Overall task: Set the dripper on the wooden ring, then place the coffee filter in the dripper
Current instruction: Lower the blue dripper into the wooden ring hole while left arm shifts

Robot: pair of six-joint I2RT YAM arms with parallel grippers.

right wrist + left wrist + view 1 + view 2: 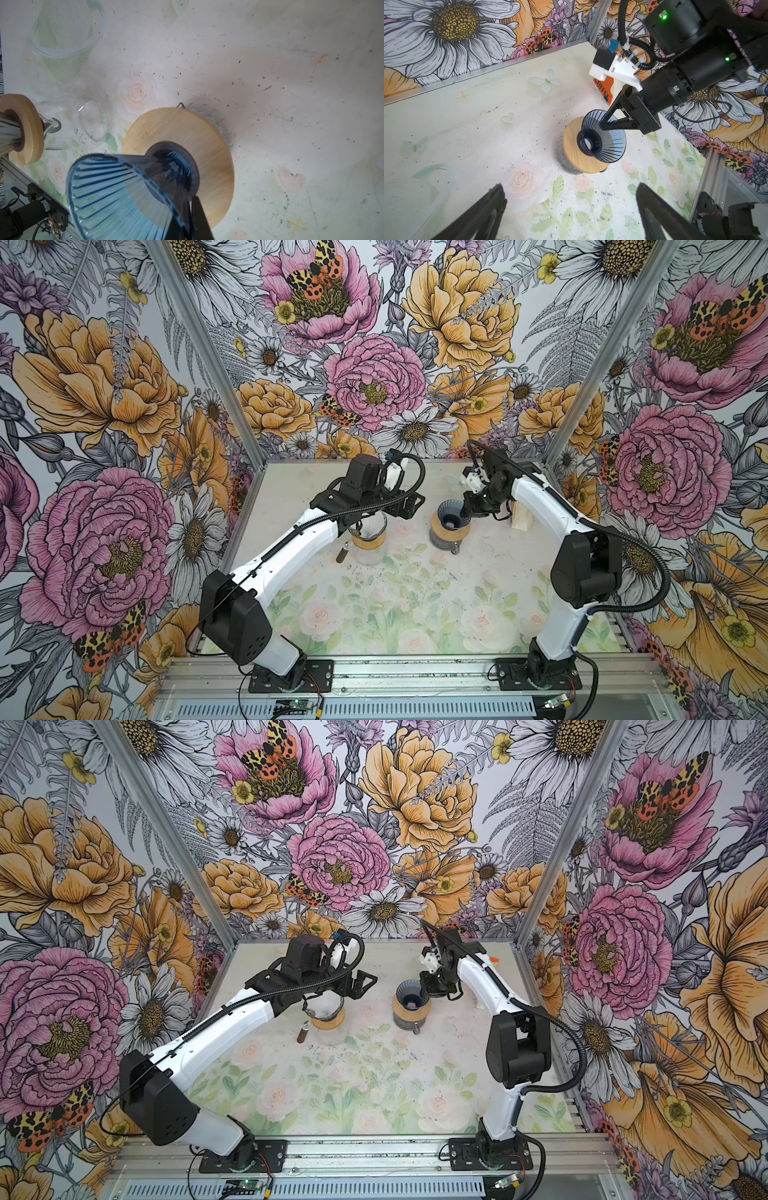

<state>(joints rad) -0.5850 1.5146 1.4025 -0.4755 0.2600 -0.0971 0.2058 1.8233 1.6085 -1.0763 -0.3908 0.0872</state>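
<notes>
Right pincer (602, 125) is clamping the blue ribbed glass dripper (611, 146) at its rim, left pincer (570, 188) is hanging apart, filter not yet in.

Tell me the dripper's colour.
The dripper is translucent blue, ribbed; clearest in the right wrist view.

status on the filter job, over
Left gripper open, empty. Right gripper shut on blue dripper rim. Dripper empty, no filter. Only obstruction: right gripper at rim.
</notes>
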